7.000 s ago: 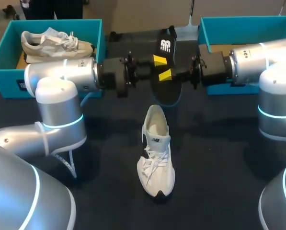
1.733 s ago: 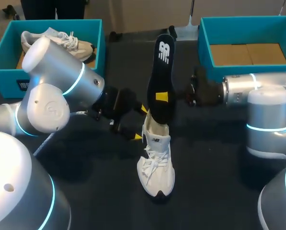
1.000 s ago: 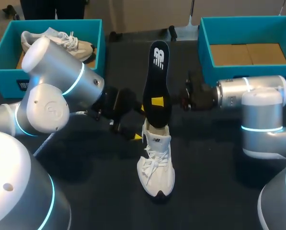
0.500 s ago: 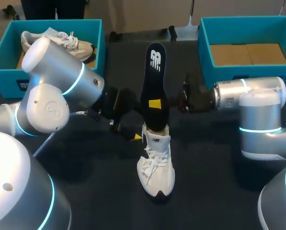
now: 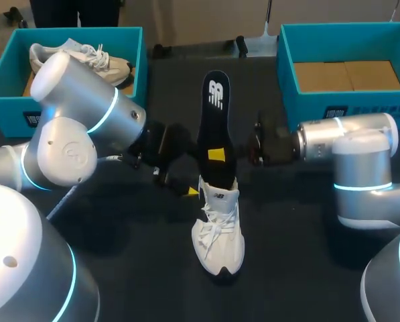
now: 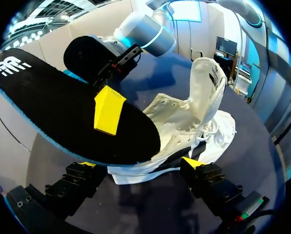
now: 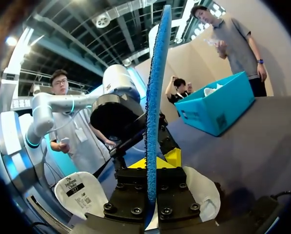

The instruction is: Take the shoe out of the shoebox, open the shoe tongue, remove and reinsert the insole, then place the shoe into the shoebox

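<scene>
A white lace-up shoe (image 5: 218,231) is seen standing on the dark table (image 5: 300,261). It is in the middle, well apart from both boxes. Its toe is pointed at the near edge and its tongue stands up. A long black insole with a blue underside (image 5: 213,107) is held up on end, leaning a little. Its low end is tucked into the shoe's opening at the heel, and the rest sticks up high above the shoe.

The right arm is stretched in flat from the right side. The right gripper (image 5: 216,155) is closed on the insole low down, one yellow tip on the black face and the other on the blue back.

The left arm is bent in from the left, and the left gripper (image 6: 139,165) is set low at the shoe's heel. The shoe is not gripped by it.

A teal box (image 5: 12,111) at the far left has a pale second shoe (image 5: 79,57) in it. A second teal box (image 5: 307,105), with a brown card floor, is at the far right.
</scene>
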